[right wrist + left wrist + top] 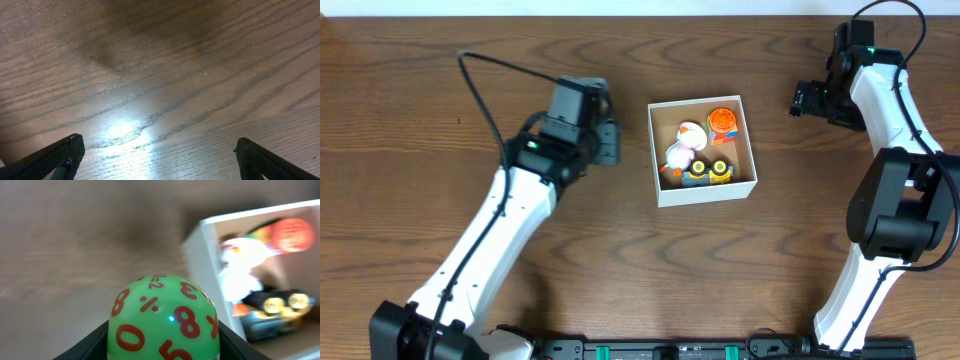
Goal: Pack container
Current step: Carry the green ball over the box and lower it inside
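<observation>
The container is a square white box with a tan inside, at the table's middle. It holds a white duck toy, an orange round toy and a dark toy with yellow wheels. My left gripper is just left of the box and is shut on a green ball with red numbers. The box wall shows to the right of the ball in the left wrist view. My right gripper is open and empty over bare wood at the far right; its fingers frame only table.
The dark wooden table stretches around the box. Black cables run from both arms across the top left and top right.
</observation>
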`<control>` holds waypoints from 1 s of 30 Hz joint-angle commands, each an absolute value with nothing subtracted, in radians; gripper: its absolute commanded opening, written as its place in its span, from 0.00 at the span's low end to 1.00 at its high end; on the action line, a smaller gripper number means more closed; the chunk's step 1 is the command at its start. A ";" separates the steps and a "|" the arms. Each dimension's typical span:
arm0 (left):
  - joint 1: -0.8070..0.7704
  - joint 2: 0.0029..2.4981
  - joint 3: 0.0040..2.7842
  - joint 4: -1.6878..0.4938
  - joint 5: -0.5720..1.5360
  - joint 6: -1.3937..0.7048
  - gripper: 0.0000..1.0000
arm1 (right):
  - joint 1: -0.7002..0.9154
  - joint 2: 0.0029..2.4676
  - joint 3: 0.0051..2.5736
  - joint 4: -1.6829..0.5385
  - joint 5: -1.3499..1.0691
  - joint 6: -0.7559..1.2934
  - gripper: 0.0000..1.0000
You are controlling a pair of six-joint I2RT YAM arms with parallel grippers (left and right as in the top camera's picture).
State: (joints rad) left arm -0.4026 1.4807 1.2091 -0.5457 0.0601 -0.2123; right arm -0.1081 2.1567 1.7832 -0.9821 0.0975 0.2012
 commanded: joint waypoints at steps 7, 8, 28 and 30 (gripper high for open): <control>-0.586 1.478 1.234 -0.356 0.052 -0.165 0.56 | -0.104 2.134 1.779 -0.982 0.100 0.212 0.99; -0.596 1.485 1.234 -0.336 0.053 -0.165 0.56 | -0.104 2.134 1.779 -0.982 0.101 0.213 0.99; -0.654 1.693 1.234 -0.113 0.053 -0.165 0.58 | -0.109 2.134 1.779 -0.982 0.101 0.213 0.99; -0.654 1.698 1.234 -0.114 0.053 -0.165 0.58 | -0.109 2.134 1.779 -0.982 0.101 0.213 0.99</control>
